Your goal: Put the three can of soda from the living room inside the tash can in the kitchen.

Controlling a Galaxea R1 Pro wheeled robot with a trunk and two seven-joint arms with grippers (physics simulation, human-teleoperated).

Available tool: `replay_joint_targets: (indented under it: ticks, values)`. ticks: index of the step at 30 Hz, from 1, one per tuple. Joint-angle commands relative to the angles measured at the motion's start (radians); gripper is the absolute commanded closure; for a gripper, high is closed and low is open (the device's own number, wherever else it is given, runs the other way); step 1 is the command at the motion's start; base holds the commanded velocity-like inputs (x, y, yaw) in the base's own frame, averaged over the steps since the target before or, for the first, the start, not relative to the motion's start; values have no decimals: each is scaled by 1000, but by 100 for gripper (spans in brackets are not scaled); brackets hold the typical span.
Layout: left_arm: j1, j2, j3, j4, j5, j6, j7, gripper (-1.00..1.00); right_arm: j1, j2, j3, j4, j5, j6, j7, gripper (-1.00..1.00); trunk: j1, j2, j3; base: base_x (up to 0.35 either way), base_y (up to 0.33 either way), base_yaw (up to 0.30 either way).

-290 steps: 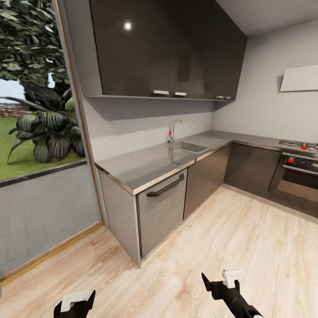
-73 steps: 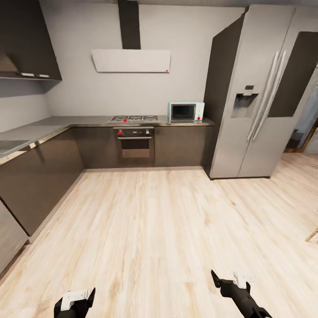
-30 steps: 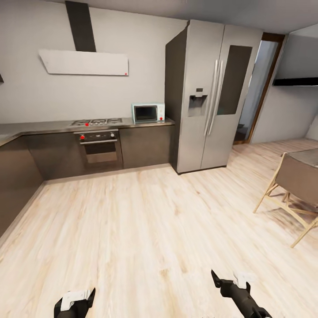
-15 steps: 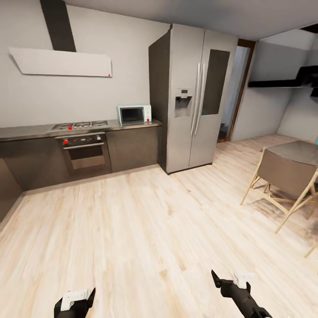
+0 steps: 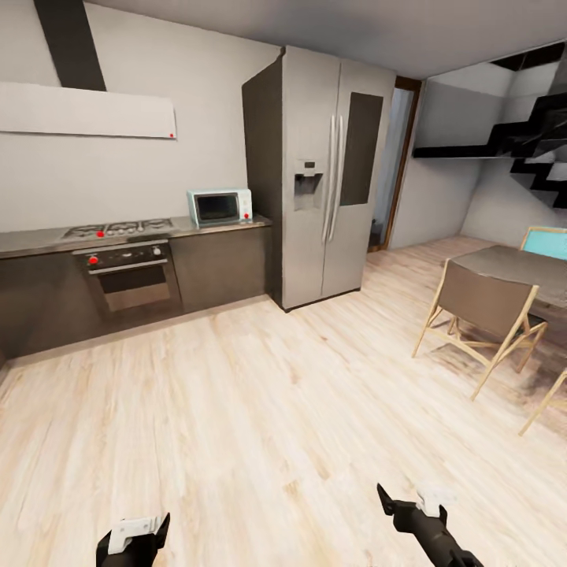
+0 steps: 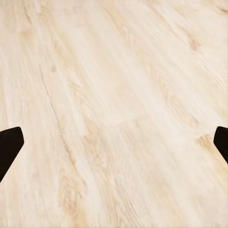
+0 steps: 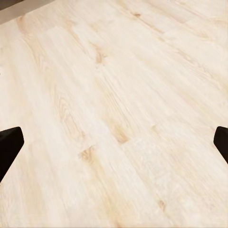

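The soda cans and the trash can are out of view. I am in the kitchen, over light wood plank floor (image 5: 260, 394). My left gripper (image 5: 134, 539) hangs low at the near left, and in the left wrist view its dark fingertips (image 6: 10, 147) stand far apart over bare floor, so it is open with nothing held. My right gripper (image 5: 409, 508) sits low at the near right. Its fingertips (image 7: 10, 145) are just as wide in the right wrist view, open and empty.
A dark counter run with hob (image 5: 118, 229), oven (image 5: 130, 279) and microwave (image 5: 219, 206) lines the far wall. A tall steel fridge (image 5: 331, 165) stands beside a doorway (image 5: 391, 169). At the right are a folding chair (image 5: 480, 311), a table (image 5: 520, 264) and black stairs (image 5: 535, 134).
The camera has swung right: sink and window left the view, the fridge slid leftward, and the chair, table and stairs came in. Both grippers keep their place and stay open.
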Motion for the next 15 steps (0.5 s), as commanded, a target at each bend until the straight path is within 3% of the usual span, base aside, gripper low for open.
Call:
replay_joint_targets:
  ticks: [1, 6, 15]
  values:
    - [0, 0, 0, 0, 0, 0, 0, -100, 0, 1, 0, 0, 0, -1, 0, -100, 0, 0, 0, 0, 35, -8]
    - [0, -1, 0, 0, -1, 0, 1, -100, 0, 3, 1, 0, 0, -4, 0, -100, 0, 0, 0, -15, -49, -20]
    - [0, -1, -1, 0, -1, 1, 2, -100, 0, 1, 0, 0, 0, -6, 1, -100, 0, 0, 9, -89, -221, -153]
